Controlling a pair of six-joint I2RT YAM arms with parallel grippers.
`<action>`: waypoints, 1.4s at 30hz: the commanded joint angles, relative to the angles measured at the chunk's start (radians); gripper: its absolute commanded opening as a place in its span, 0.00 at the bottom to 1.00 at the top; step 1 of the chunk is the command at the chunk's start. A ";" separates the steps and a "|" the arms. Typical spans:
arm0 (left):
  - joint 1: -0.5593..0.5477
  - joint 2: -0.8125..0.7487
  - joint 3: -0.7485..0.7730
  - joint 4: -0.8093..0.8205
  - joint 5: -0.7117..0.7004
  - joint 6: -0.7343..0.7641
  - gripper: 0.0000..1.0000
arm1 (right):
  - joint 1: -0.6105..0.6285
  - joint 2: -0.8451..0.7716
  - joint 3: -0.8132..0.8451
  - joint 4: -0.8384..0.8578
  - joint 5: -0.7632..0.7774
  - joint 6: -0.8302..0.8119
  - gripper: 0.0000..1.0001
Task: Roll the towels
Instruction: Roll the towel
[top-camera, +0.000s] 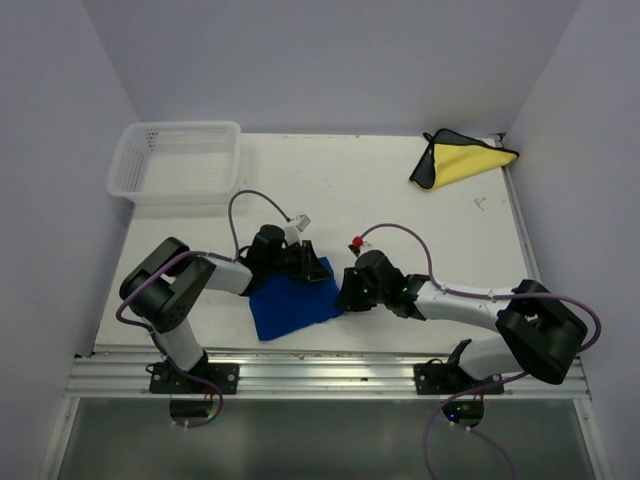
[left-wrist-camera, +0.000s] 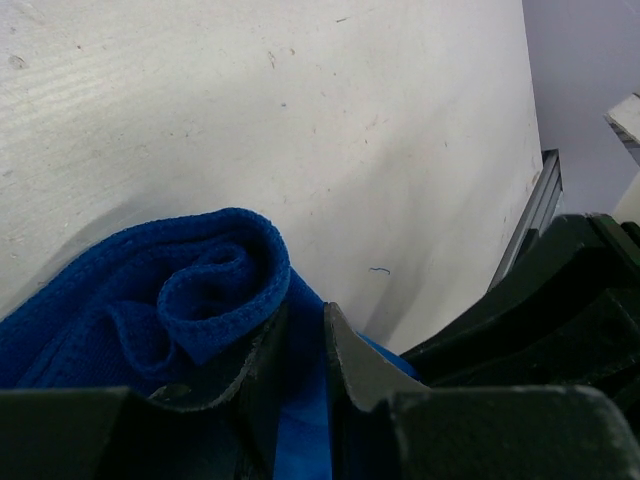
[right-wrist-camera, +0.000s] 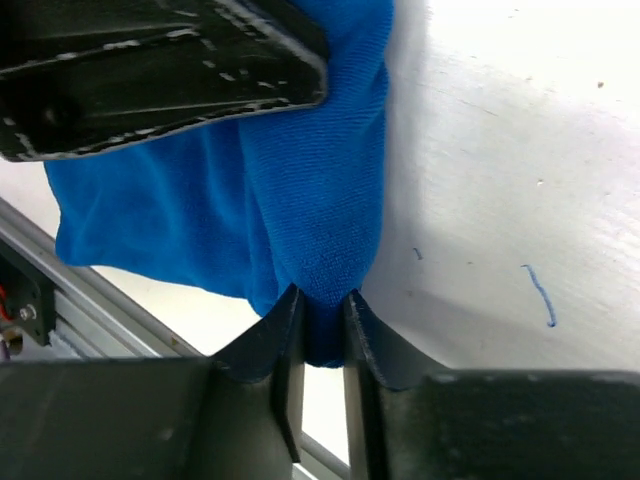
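Observation:
The blue towel (top-camera: 292, 303) lies rumpled on the white table near the front edge, between both arms. My left gripper (top-camera: 310, 262) is at its far edge, part open over a fold of blue cloth (left-wrist-camera: 200, 290) that curls into a small roll beside the jaws (left-wrist-camera: 305, 345). My right gripper (top-camera: 346, 292) pinches the towel's right corner, and the cloth (right-wrist-camera: 300, 180) bunches between its shut jaws (right-wrist-camera: 322, 328). The yellow towel (top-camera: 470, 160), edged in dark grey, lies folded at the far right corner, away from both grippers.
A white mesh basket (top-camera: 180, 160) stands at the far left corner. An aluminium rail (top-camera: 320, 372) runs along the table's near edge, just in front of the blue towel. Walls close the table at the left, back and right.

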 joint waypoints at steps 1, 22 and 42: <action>0.007 0.003 -0.020 -0.105 -0.052 0.023 0.26 | 0.077 0.006 0.077 -0.125 0.131 -0.066 0.16; 0.024 -0.137 0.040 -0.219 -0.097 0.026 0.27 | 0.439 0.288 0.481 -0.570 0.700 -0.149 0.00; 0.039 -0.312 0.000 -0.257 -0.078 0.012 0.28 | 0.548 0.613 0.835 -0.917 0.838 -0.106 0.00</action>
